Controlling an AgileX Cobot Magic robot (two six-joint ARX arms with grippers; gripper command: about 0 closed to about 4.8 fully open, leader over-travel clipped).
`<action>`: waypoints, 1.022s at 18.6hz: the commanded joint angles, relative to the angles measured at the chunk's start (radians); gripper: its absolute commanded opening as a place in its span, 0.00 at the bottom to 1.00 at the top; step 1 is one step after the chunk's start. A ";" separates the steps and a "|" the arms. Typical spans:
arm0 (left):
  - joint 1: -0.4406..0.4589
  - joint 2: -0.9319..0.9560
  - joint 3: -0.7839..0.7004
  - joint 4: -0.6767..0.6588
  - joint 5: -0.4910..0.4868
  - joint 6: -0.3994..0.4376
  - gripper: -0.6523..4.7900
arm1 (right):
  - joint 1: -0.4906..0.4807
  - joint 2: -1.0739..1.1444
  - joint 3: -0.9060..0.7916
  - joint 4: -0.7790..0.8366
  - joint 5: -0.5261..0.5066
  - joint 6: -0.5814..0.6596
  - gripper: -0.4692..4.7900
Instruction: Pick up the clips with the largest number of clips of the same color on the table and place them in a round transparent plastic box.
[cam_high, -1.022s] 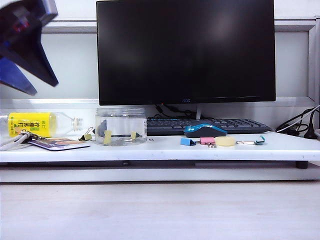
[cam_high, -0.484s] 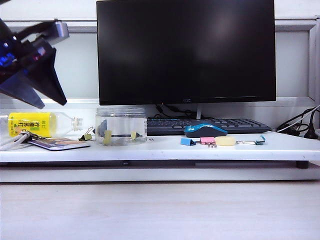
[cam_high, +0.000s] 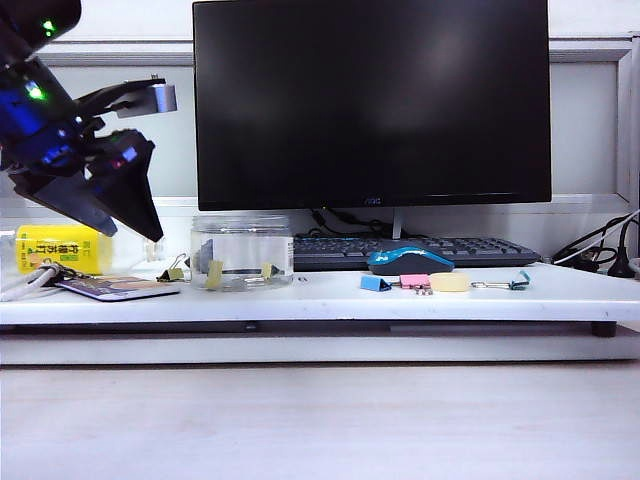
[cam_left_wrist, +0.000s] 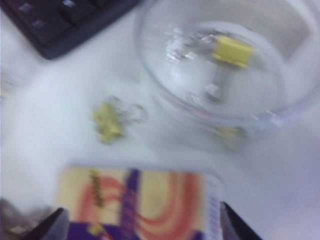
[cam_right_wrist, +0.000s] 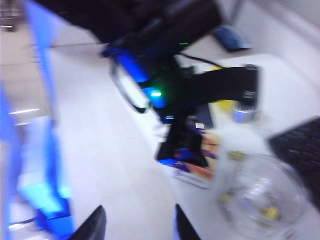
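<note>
From here, 2 yellow clips (cam_high: 268, 270) lie inside the round transparent plastic box (cam_high: 241, 251) — 1 yellow clip (cam_left_wrist: 107, 122) is left just beside it. The left gripper (cam_high: 120, 160) hangs above that clip, jaws wide and empty; the right gripper (cam_right_wrist: 137, 225) looks part open, holding nothing I can see.

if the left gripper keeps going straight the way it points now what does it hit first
Most likely the colourful card lying flat on the white shelf: the open left gripper points down at it. The loose yellow clip lies just beyond; depth is unclear.
</note>
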 joint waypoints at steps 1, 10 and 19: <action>-0.002 0.001 0.001 0.084 -0.021 -0.019 0.86 | 0.027 -0.004 0.006 0.021 0.050 0.003 0.43; -0.005 0.080 0.002 0.158 -0.045 -0.061 0.86 | 0.026 -0.003 0.006 0.016 0.054 0.005 0.43; -0.016 0.148 0.002 0.253 -0.007 -0.144 0.79 | 0.025 0.000 0.006 0.005 0.058 0.004 0.43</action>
